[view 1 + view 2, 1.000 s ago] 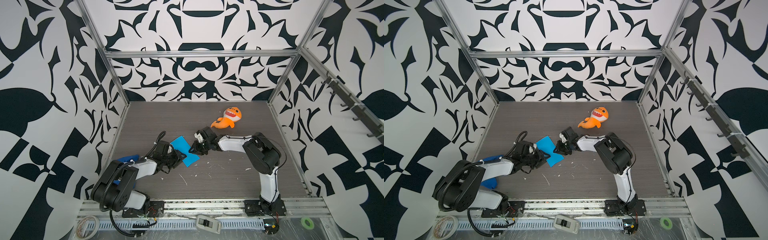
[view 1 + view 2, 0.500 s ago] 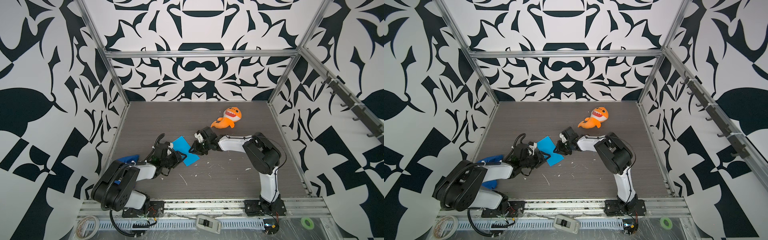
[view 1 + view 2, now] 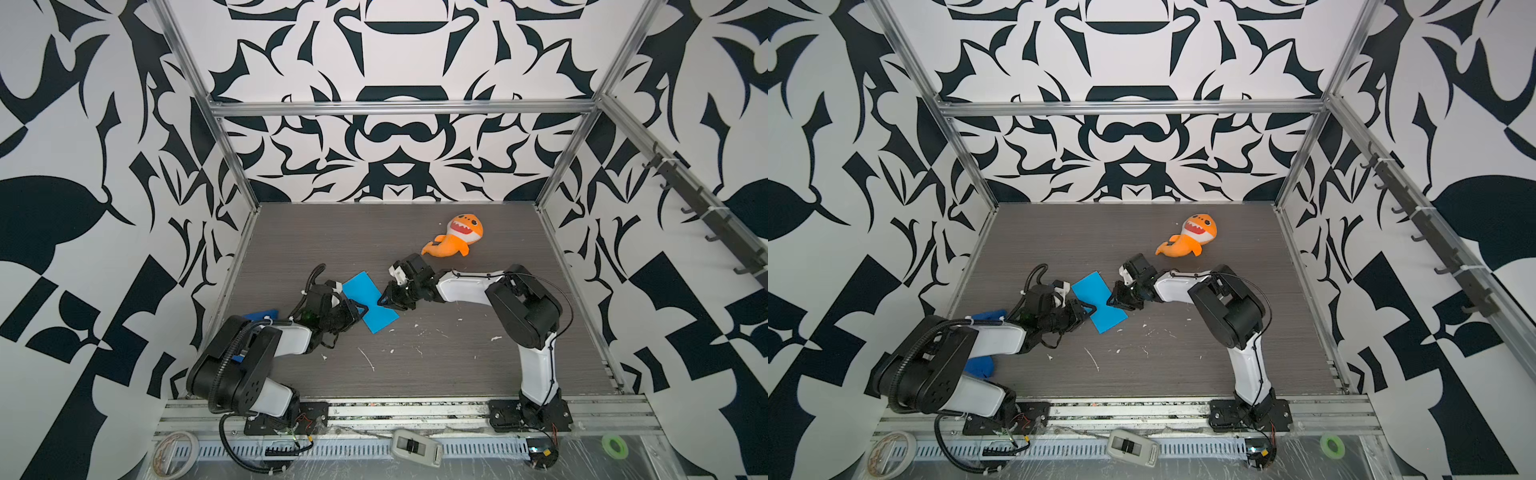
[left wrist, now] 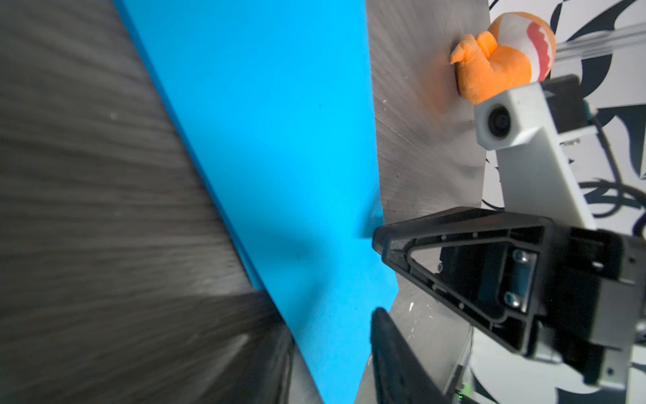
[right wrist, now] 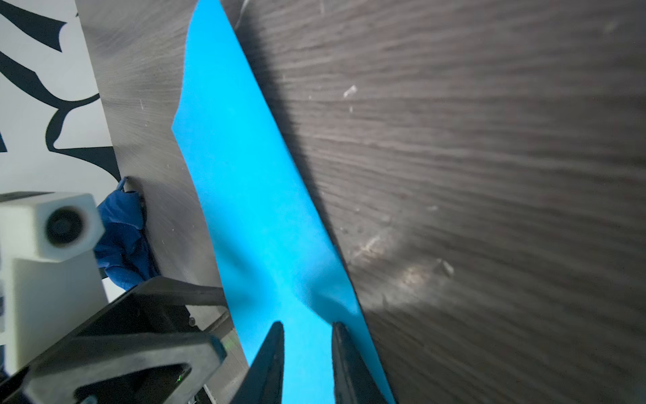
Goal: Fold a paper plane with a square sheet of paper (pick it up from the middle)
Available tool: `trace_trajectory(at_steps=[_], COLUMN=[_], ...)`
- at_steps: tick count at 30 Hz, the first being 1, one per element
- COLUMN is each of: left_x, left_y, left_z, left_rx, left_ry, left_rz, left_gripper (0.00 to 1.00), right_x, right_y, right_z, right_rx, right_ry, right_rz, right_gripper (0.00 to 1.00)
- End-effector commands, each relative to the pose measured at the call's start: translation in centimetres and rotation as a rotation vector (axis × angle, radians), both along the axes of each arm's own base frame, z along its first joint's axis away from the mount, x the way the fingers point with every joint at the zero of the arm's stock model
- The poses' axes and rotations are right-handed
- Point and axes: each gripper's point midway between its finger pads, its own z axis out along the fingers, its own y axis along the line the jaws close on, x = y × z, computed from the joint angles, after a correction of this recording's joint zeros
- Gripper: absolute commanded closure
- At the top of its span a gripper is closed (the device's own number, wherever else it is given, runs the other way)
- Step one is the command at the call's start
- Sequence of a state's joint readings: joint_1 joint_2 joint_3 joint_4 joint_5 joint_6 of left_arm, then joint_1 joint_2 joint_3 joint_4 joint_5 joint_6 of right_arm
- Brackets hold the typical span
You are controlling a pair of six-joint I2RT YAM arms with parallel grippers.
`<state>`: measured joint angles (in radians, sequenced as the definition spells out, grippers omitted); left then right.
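**Left claw returned to the paper's edge, jaws narrowed**

The blue paper [image 3: 368, 301] is seen as a flat oblong in both top views. It lies just toward 9 o'clock of the middle of the table [image 3: 436, 374], with its long axis run from 11 to 5 o'clock. Over the last second it has not been shifted.

The left gripper [image 3: 354, 311] had been drawn slightly off toward 8 o'clock. It has now been brought back to the paper's 8 o'clock edge and its jaws narrowed, though a gap is kept, with paper seen between the fingers. The right gripper [image 3: 384, 300] has been left unmoved at the 3 o'clock edge, jaws narrow but apart over the paper.

Whether either edge is actually pinched cannot be made out from these angles. A fresh hold for the next fold is judged to be in hand. No nose flaps are seen, so most of the plane is reckoned undone.

An orange shark plush [image 3: 455, 239] lies at 1 o'clock of the paper, well apart. A crumpled dark blue cloth [image 3: 982, 365] is tucked under the left arm at 8 o'clock. White scraps [image 3: 365, 359] are scattered toward 5 o'clock. Nothing rests on the paper, and only the two claws are crowded across its narrow width.
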<state>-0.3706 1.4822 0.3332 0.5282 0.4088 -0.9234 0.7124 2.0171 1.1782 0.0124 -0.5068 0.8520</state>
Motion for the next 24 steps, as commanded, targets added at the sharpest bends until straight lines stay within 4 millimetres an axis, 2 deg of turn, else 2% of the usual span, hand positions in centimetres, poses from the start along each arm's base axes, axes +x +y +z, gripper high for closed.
trace_trajectory(at_steps=[1, 10, 13, 16, 20, 24], left_x=[0.1, 0.4, 0.3, 0.4, 0.3, 0.2], left_y=[-0.6, -0.7, -0.5, -0.4, -0.3, -0.4], left_z=[0.2, 0.4, 0.3, 0.3, 0.5, 1.0], left_rx=[-0.047, -0.072, -0.064, -0.057, -0.051, -0.055], left_ry=[0.017, 0.046, 0.076, 0.107, 0.158, 0.219], left_rz=[-0.005, 0.022, 0.043, 0.057, 0.074, 0.092], left_gripper=[0.64, 0.75, 0.81, 0.91, 0.96, 0.97], right_x=[-0.8, -0.5, -0.1, 0.4, 0.8, 0.7], right_y=[-1.2, -0.9, -0.6, -0.2, -0.8, -3.0], right_z=[-2.2, -1.8, -0.7, 1.4, 4.1, 5.2], right_rx=[-0.055, -0.042, -0.024, 0.002, -0.009, -0.082], right_ry=[0.047, 0.028, -0.025, -0.113, -0.277, -0.469], right_rz=[-0.013, -0.001, 0.027, 0.074, 0.133, 0.186], right_gripper=[0.71, 0.71, 0.69, 0.65, 0.55, 0.39])
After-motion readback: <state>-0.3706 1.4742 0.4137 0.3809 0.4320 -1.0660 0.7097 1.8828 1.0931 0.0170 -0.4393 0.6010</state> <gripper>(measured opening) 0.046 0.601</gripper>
